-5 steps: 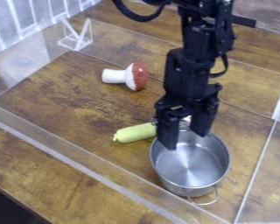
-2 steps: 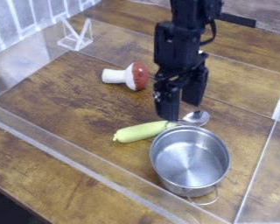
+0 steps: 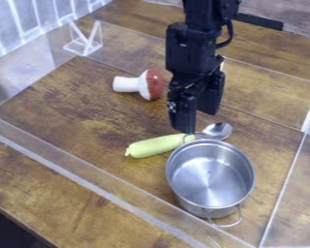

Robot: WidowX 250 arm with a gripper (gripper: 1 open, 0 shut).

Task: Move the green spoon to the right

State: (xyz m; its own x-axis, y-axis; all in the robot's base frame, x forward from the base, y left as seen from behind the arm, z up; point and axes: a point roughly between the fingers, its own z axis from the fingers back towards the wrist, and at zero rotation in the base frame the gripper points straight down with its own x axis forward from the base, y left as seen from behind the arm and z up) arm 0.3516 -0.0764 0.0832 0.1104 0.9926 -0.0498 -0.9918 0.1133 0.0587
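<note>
The green spoon [image 3: 169, 143] lies flat on the wooden table, its yellow-green handle pointing left and its small silver bowl at the right, just behind the steel pot's rim. My gripper [image 3: 194, 108] hangs above the spoon's bowl end, fingers pointing down and open, with nothing between them. It stands apart from the spoon.
A shiny steel pot [image 3: 209, 176] stands right in front of the spoon. A red-capped mushroom toy [image 3: 140, 83] lies behind and to the left. Clear acrylic walls [image 3: 80, 184] border the wooden table, and a small clear stand [image 3: 82, 39] is at the back left.
My gripper has risen and pulled back from the pot's rim, uncovering the spoon's silver bowl. The spoon, pot and mushroom have not moved.
</note>
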